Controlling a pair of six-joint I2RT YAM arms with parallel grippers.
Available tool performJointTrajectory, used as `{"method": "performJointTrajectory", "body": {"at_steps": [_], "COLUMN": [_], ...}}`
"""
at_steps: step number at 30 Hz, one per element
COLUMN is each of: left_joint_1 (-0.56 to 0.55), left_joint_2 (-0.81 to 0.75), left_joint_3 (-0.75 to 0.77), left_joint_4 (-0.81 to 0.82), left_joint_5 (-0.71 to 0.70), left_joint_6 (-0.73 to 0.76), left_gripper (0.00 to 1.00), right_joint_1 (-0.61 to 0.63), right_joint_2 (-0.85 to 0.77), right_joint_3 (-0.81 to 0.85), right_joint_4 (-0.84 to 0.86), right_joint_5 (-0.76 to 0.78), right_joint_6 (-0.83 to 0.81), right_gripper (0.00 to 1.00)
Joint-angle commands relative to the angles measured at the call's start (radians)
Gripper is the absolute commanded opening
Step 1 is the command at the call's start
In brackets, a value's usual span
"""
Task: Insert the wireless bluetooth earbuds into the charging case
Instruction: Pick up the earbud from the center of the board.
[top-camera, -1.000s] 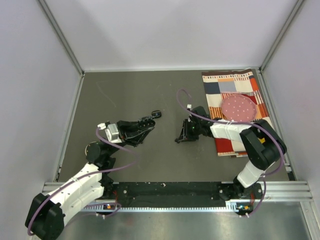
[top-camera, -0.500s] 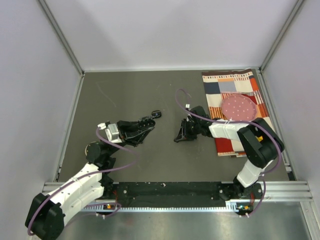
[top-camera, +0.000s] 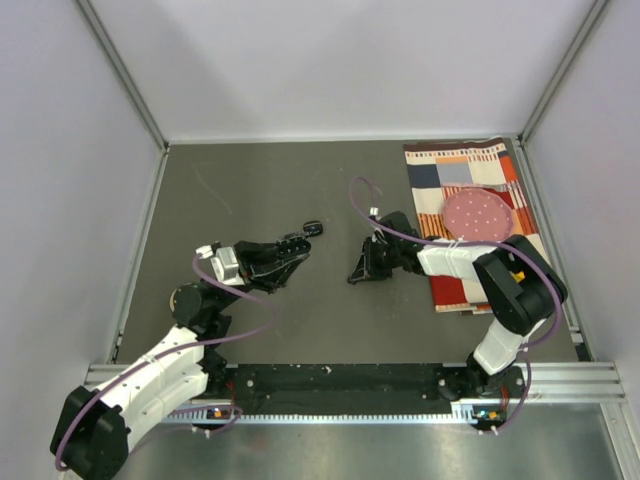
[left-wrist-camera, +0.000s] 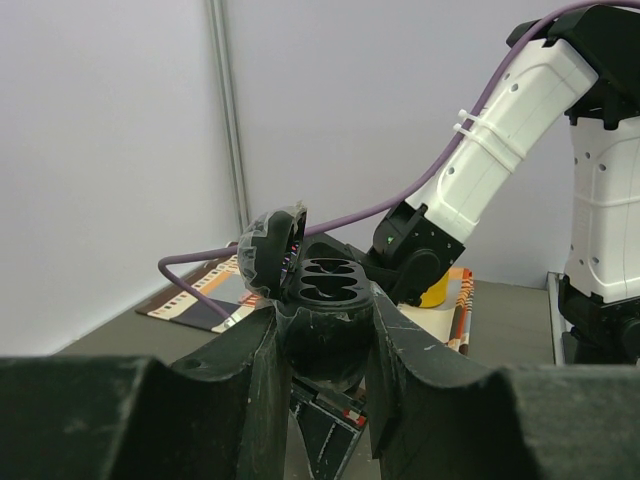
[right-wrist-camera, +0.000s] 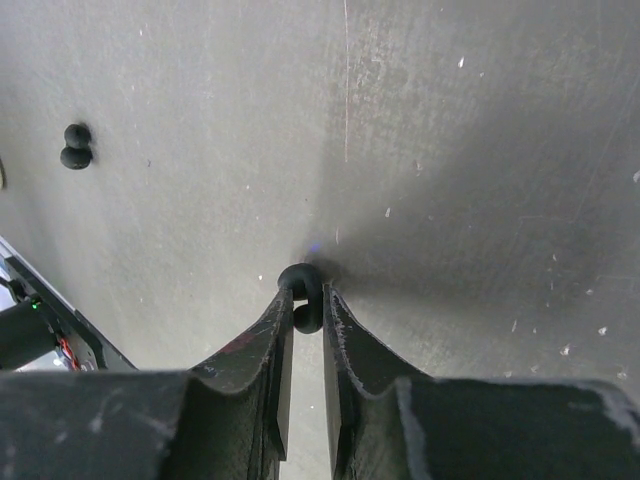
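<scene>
My left gripper (top-camera: 298, 242) is shut on the black charging case (left-wrist-camera: 325, 290) and holds it above the table. The case's lid (left-wrist-camera: 268, 250) is tipped open to the left, and its two moulded sockets face up and look empty. My right gripper (right-wrist-camera: 303, 300) points down at the table, its fingertips pressed on both sides of one small black earbud (right-wrist-camera: 300, 277) that rests on the grey surface. A second earbud (right-wrist-camera: 76, 146) lies loose on the table at the upper left of the right wrist view. In the top view the right gripper (top-camera: 357, 277) is to the right of the case.
A patchwork cloth (top-camera: 500, 160) lies at the back right with a pink dotted plate (top-camera: 478, 213) on it. A yellow object (left-wrist-camera: 438, 296) shows behind the right arm (left-wrist-camera: 505, 130). Metal rails edge the table.
The right gripper has shifted slightly left and its jaws have narrowed onto the earbud. The left arm and the case have not moved.
</scene>
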Motion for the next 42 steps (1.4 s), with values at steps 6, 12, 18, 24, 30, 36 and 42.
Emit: {"method": "performJointTrajectory", "body": {"at_steps": [6,12,18,24,30,36,42], "left_joint_1": [0.004,0.004,0.004,0.004,0.004,0.004,0.004], "left_joint_2": [0.008,0.008,0.008,0.009,0.005,0.005,0.006], "left_joint_3": [0.023,0.021,0.018,0.014,0.012,0.012,0.012], "left_joint_4": [0.029,0.029,0.026,0.023,0.019,0.009,0.011], "left_joint_5": [-0.007,-0.01,-0.014,-0.014,-0.018,-0.021,-0.021], "left_joint_6": [0.003,0.003,0.005,0.005,0.006,0.006,0.005], "left_gripper": [0.0,0.0,0.0,0.0,0.0,0.0,0.0], "right_joint_1": [-0.004,-0.004,-0.001,-0.003,-0.003,-0.001,-0.003], "right_joint_2": [-0.014,-0.013,-0.014,-0.008,-0.005,0.007,0.0], "right_joint_3": [0.015,0.01,-0.026,-0.027,-0.016,0.001,-0.003], "right_joint_4": [0.064,0.035,0.058,0.075,0.086,0.075,0.074], "right_joint_5": [-0.013,-0.012,-0.033,-0.035,-0.033,-0.033,-0.029], "right_joint_6": [-0.027,-0.031,-0.013,-0.011,-0.013,-0.024,-0.028], "right_gripper": [0.1,0.1,0.17,0.23,0.25,0.28,0.19]}}
